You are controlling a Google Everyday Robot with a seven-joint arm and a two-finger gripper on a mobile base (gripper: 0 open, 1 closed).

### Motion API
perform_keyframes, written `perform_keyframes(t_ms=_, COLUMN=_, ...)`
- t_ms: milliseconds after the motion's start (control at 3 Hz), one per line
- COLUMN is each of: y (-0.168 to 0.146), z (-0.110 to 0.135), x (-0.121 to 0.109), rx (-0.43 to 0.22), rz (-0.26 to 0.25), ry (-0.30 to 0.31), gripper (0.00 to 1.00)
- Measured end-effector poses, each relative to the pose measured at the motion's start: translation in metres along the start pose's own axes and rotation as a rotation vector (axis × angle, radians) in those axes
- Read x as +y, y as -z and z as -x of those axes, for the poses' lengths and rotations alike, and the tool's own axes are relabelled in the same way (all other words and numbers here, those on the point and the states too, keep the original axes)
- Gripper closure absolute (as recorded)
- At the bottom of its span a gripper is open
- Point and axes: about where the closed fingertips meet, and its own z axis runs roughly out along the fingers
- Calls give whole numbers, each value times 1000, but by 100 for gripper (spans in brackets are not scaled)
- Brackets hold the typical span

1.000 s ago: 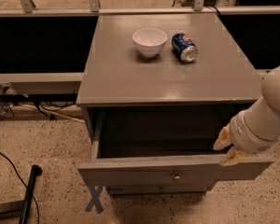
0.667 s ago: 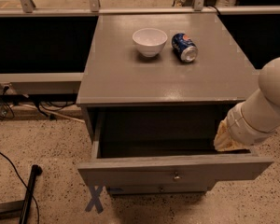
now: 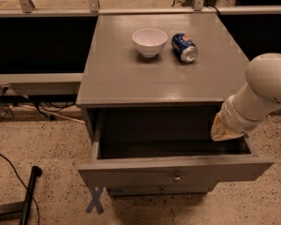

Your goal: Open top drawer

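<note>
On the gray cabinet [image 3: 131, 78] sit a white bowl [image 3: 150, 41] and, just right of it, a blue can [image 3: 184, 47] on its side. Beneath them the top drawer [image 3: 131, 175] stands pulled well out, its small knob [image 3: 177, 177] at the front's centre. At the right the gripper [image 3: 222, 130] hangs over the drawer's right side near the back; it is clenched shut.
</note>
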Motion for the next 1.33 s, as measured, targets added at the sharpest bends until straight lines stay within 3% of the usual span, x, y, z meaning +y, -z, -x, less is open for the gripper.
perform_keyframes(t_ms=333, y=-36, z=-18, x=5, rx=-23, rz=36, ry=-50, gripper=100)
perform_keyframes(t_ms=1000, y=-93, z=-36, x=39, rx=-60, rz=125, ry=-129, gripper=100)
perform_keyframes(t_ms=1333, y=-94, z=-44, x=44, rx=-74, rz=159, ry=-126, gripper=100)
